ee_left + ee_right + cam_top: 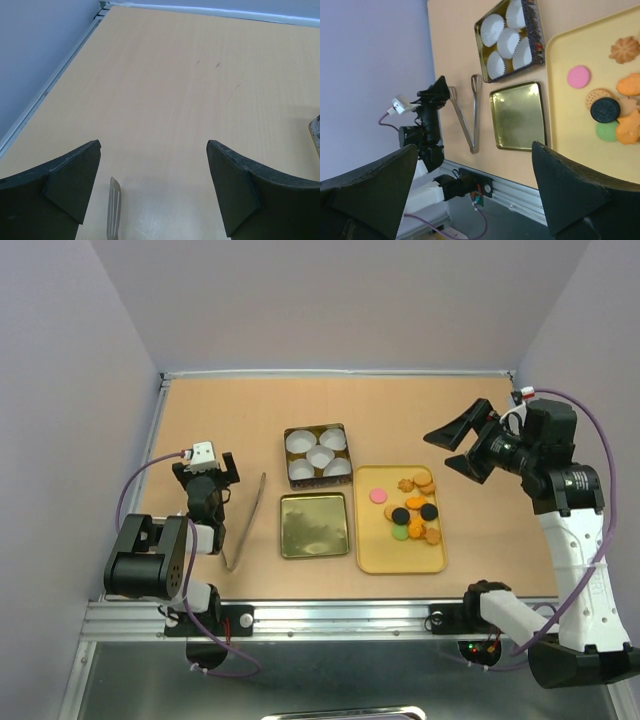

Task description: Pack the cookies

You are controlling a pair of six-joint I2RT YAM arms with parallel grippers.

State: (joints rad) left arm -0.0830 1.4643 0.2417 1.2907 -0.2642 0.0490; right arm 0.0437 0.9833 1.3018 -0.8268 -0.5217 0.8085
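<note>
Top external | left end effector [206,470] spread, empty | right end effector [443,448] spread, empty

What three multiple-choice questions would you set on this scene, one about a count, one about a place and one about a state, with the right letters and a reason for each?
1. How many white paper liners sit in the square tin?
A. three
B. five
C. eight

2. Where do the cookies lie?
A. on the yellow tray
B. in the tin
C. inside the liners

3. How is the left pincer?
A. shut on a cookie
B. shut on a liner
C. open, holding nothing

Answers:
1 B: four liners fill the corners and one sits in the middle.
2 A: every cookie lies on the tray.
3 C: its fingers stand wide apart and grip nothing.
</note>
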